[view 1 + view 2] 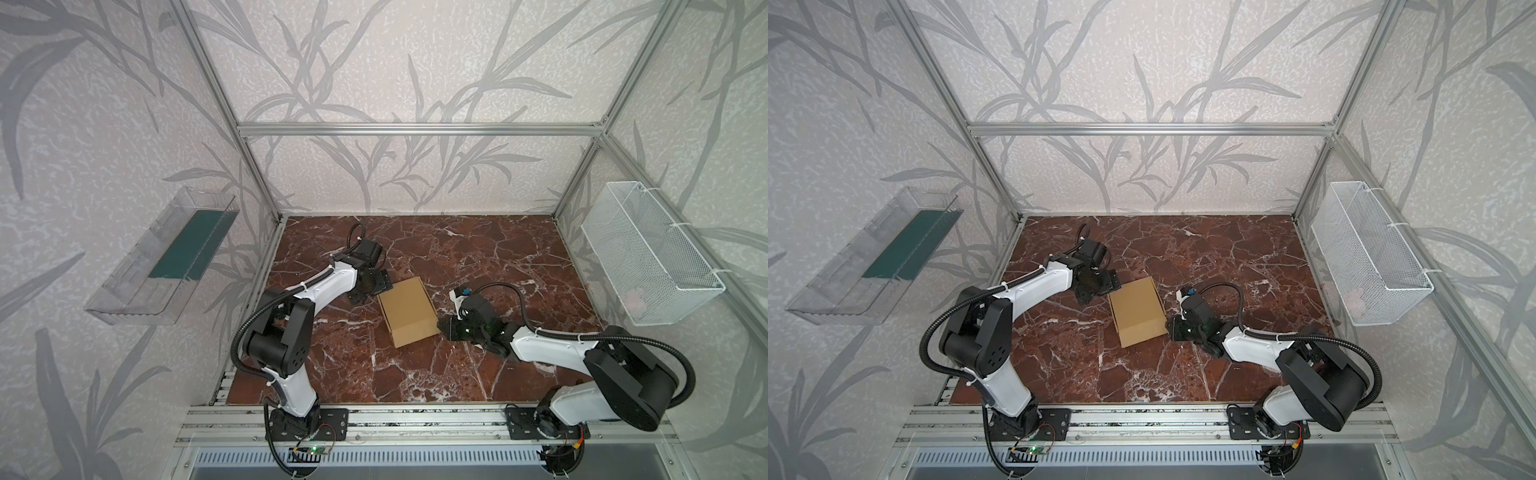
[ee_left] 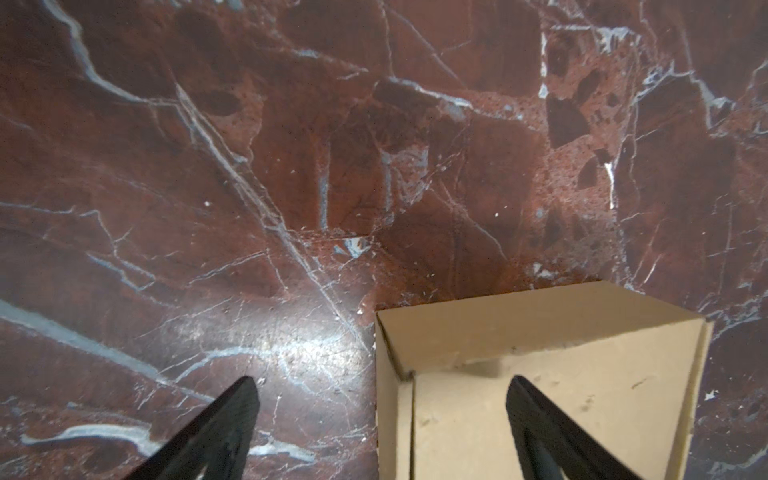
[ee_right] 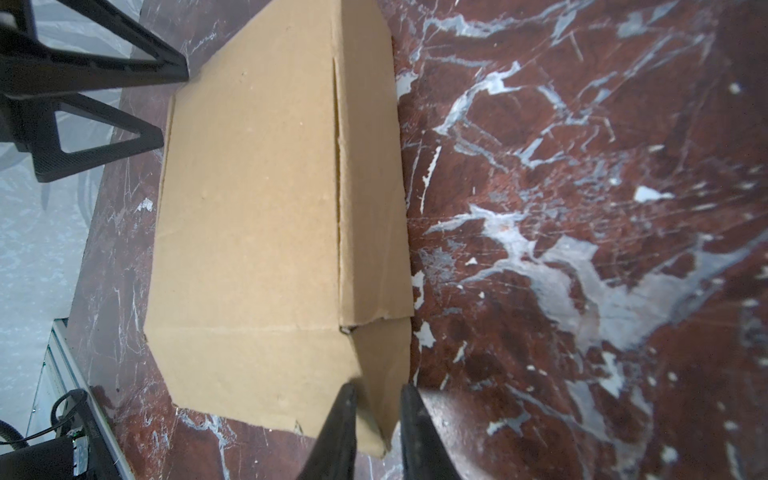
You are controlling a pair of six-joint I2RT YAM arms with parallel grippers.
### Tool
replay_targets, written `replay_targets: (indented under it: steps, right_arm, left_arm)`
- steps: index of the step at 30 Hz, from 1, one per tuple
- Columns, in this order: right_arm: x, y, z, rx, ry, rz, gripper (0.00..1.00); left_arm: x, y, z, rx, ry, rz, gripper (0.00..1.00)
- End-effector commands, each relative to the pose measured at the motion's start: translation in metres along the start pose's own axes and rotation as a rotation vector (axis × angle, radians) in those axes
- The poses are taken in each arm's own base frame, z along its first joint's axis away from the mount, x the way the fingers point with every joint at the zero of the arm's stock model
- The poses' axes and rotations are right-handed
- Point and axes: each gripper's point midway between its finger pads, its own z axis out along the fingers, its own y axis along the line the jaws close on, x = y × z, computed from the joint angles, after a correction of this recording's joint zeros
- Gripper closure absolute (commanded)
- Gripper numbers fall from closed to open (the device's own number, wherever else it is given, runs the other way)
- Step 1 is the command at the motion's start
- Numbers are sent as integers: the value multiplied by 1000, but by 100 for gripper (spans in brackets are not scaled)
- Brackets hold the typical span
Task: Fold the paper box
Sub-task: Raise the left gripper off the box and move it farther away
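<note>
The paper box [image 1: 409, 311] [image 1: 1138, 311] is a closed, plain tan cardboard box lying flat mid-table, slightly askew. My left gripper [image 1: 375, 289] [image 1: 1100, 289] hangs open at its far left corner. In the left wrist view the left gripper [image 2: 382, 380] straddles that corner of the box [image 2: 540, 374], one finger over the lid and one over bare table. My right gripper [image 1: 444, 326] [image 1: 1170, 328] is at the box's near right corner. In the right wrist view the right gripper [image 3: 378, 388] has its narrow jaws slightly open at the box's [image 3: 257, 208] corner.
The table [image 1: 478, 257] is red-brown marble. A clear plastic bin [image 1: 166, 257] hangs on the left wall and a white wire basket [image 1: 648, 257] on the right wall. Aluminium rails [image 1: 415, 415] run along the front edge, where both arm bases are bolted.
</note>
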Motion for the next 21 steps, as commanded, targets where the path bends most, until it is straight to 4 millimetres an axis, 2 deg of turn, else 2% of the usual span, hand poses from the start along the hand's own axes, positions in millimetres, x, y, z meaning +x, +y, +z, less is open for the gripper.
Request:
replay_targets:
  steps: [1, 11, 21]
  right_arm:
    - [2, -2, -6, 4, -2, 5, 78]
    - [11, 6, -14, -30, 8, 17, 78]
    - [16, 4, 0, -16, 22, 16, 78]
  left_arm:
    - [-1, 2, -5, -21, 14, 30, 6]
    - [5, 5, 4, -30, 44, 36, 6]
    - [8, 6, 9, -33, 56, 41, 6]
